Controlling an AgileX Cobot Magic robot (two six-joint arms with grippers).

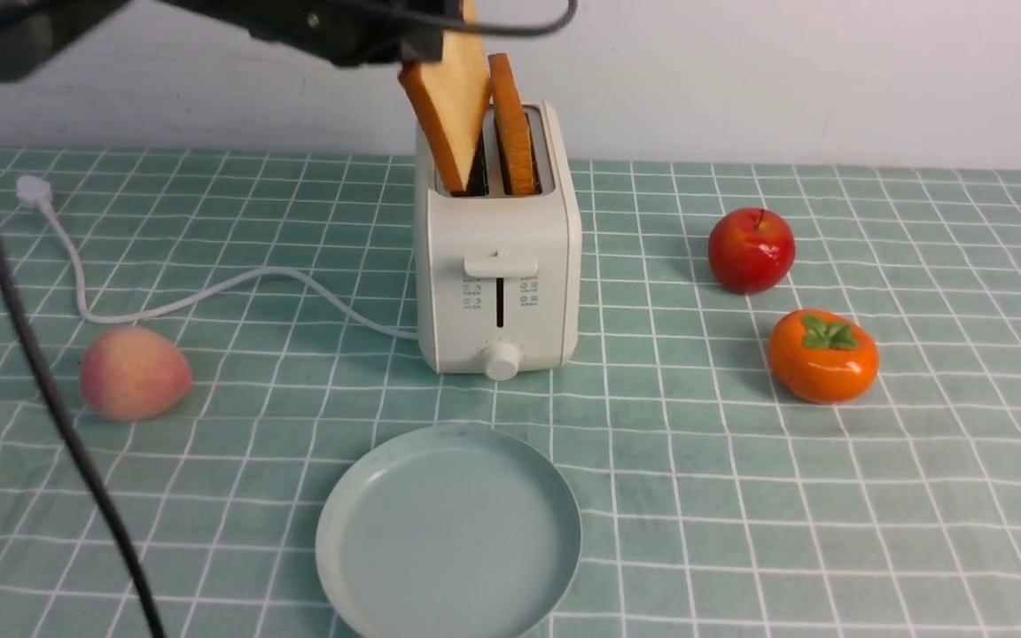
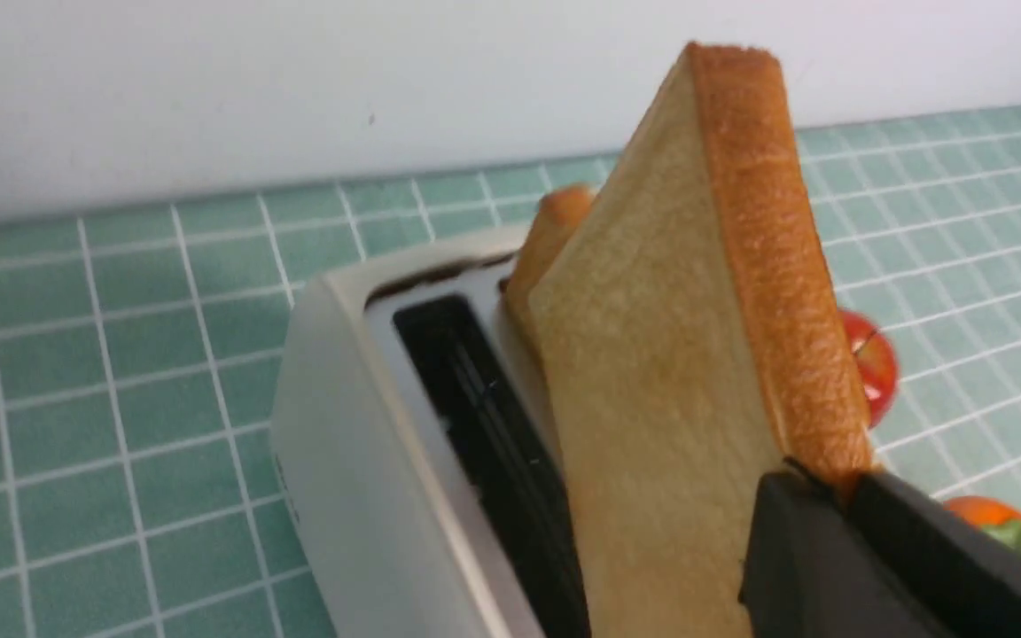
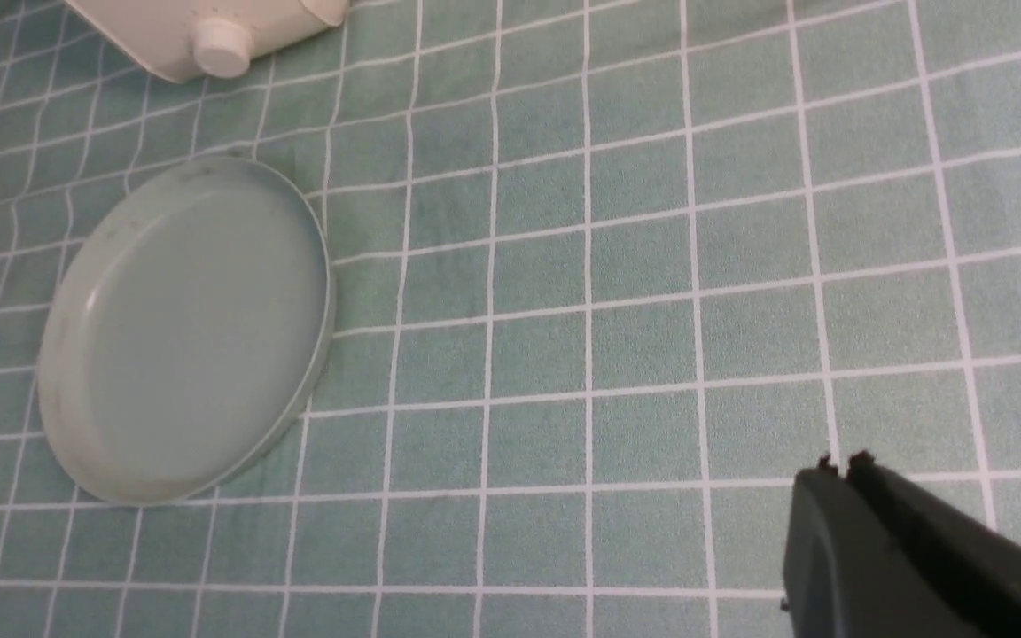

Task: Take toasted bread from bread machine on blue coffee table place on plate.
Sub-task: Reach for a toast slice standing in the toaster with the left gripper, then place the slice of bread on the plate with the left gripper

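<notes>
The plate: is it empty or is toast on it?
Empty. The plate is bare; the toast is up at the toaster.

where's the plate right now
In the front view the plate sits low and central on the table, just in front of the toaster, with the peach off to its left.

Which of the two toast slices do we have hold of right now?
The slice on the robot's left, pinched by the left gripper and tilted. The other slice stands upright in its slot, untouched.
</notes>
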